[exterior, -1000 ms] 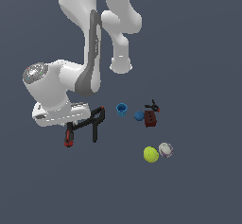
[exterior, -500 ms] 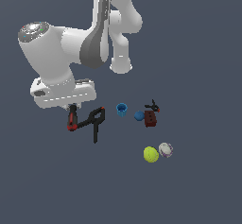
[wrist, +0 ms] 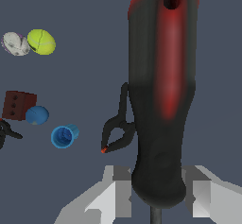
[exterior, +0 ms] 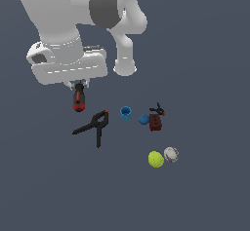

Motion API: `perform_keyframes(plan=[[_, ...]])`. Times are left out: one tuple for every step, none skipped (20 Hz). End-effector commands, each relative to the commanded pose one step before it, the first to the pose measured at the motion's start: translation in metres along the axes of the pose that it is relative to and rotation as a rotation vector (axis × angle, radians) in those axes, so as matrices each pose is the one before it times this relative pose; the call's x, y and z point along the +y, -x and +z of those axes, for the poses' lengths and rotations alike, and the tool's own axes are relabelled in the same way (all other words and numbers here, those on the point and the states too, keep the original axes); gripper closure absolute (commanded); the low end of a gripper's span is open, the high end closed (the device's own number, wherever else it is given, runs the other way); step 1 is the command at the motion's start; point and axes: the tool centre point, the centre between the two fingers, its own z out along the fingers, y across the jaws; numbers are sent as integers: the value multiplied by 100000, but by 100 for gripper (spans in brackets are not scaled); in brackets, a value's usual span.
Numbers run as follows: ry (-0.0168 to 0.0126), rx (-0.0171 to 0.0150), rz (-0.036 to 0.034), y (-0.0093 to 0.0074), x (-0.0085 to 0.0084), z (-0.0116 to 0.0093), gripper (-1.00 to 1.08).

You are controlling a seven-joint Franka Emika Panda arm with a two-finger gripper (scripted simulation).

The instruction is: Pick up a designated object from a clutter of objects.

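Now the tool [exterior: 79,85] grips the screwdriver [exterior: 78,98], handle sticking out level, beside the black spring clamp [exterior: 93,126].

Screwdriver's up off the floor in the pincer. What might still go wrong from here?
1. The screwdriver lies about level in the pincer, whose fingers seem to pinch only its thin end. It may swing or slip out.
2. If it drops, the black spring clamp lies near below and could be struck.
3. The exterior view shows the contact only small, so grip quality is hard to judge.
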Motion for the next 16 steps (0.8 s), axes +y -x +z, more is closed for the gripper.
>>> perform_keyframes(plan=[[51, -39, 34, 350, -981, -2339, 108], [0, 0, 0, 101, -341, -827, 108], [0, 0, 0, 90, -324, -789, 108], [0, 0, 0, 78, -306, -748, 108], [0, 0, 0, 66, -285, -702, 108], [0, 0, 0, 56, -263, -648, 108], [0, 0, 0, 49, -240, -593, 108], [-47, 31, -41, 45, -220, -541, 108], [0, 0, 0, 38, -196, -483, 108], [0, 0, 0, 32, -174, -429, 108], [0, 0, 0, 26, -151, -374, 108], [-54, 29, -32, 23, -122, -321, 108], [0, 0, 0, 11, -106, -266, 108], [0, 0, 0, 3, -83, -211, 108], [0, 0, 0, -5, -60, -157, 108], [0, 0, 0, -13, -37, -103, 108]])
